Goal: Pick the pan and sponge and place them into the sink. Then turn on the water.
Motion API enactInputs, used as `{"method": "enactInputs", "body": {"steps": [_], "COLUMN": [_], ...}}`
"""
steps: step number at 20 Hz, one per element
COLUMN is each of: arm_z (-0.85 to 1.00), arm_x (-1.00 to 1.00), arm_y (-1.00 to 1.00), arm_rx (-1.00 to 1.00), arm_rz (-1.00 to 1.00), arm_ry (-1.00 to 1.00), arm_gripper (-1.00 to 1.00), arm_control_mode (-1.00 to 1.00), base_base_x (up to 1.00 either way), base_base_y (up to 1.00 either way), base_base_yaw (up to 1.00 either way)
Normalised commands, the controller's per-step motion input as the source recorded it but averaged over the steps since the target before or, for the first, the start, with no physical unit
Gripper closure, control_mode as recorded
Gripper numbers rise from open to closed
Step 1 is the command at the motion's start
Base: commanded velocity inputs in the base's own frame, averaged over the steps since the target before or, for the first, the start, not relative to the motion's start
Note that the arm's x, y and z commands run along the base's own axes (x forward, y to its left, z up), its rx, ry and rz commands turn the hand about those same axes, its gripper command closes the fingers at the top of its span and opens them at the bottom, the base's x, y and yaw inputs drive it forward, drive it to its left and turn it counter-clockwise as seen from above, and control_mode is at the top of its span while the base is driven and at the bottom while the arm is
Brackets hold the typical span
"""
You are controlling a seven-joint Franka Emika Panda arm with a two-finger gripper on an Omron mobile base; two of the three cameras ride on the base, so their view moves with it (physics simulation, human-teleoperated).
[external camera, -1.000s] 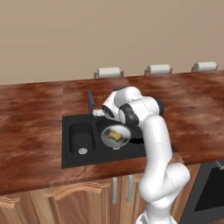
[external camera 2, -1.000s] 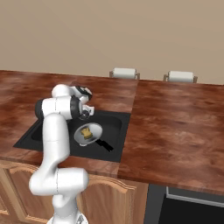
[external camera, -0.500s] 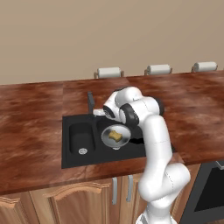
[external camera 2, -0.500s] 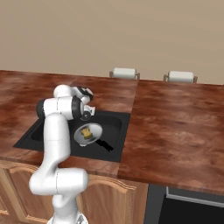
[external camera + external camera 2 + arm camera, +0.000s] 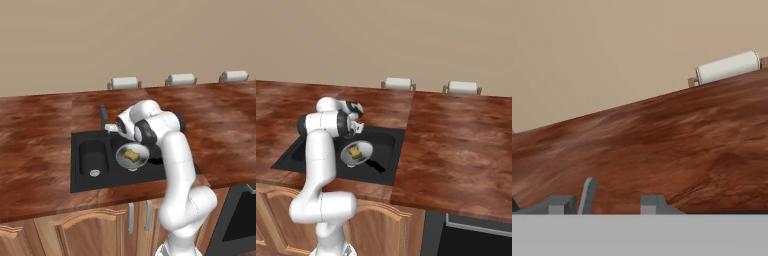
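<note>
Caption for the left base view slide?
Pan holding sponge sits in the sink; tool beside the faucet.

A glossy white robot arm (image 5: pixel 176 165) made of thick rounded tube sections, joined by dark grey rings at the joints. Its base is a wide white column. At the top, a round white wrist carries a small hand (image 5: pixel 357 126) with two short dark grey fingers (image 5: pixel 558 204).

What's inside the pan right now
The yellow sponge lies in the pan, which sits in the larger basin of the sink. The pan floor under the sponge is covered, and the basin bottom beneath the pan is hidden.
</note>
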Motion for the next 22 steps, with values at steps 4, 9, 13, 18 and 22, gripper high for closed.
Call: {"method": "enactInputs", "body": {"steps": [4,9,13,18,22], "arm_z": [-0.52,-0.51,-0.48,-0.52,-0.54], "arm_x": [0.00,0.00,-0.02,-0.09,-0.11], "arm_y": [-0.52,-0.57,-0.62,-0.62,-0.62], "arm_rx": [0.02,0.02,0.01,0.01,0.01], "arm_rz": [-0.11,-0.09,-0.05,-0.03,-0.02], "arm_ry": [0.00,0.01,0.04,0.08,0.09], "arm_gripper": [1.00,1.00,1.00,1.00,1.00], "arm_control_mode": [-1.00,-1.00,-1.00,-1.00,-1.00], "base_base_x": [0.00,0.00,0.00,0.00,0.00], "base_base_y": [0.00,0.00,0.00,0.00,0.00], "base_base_yaw": [0.00,0.00,0.00,0.00,0.00]}}
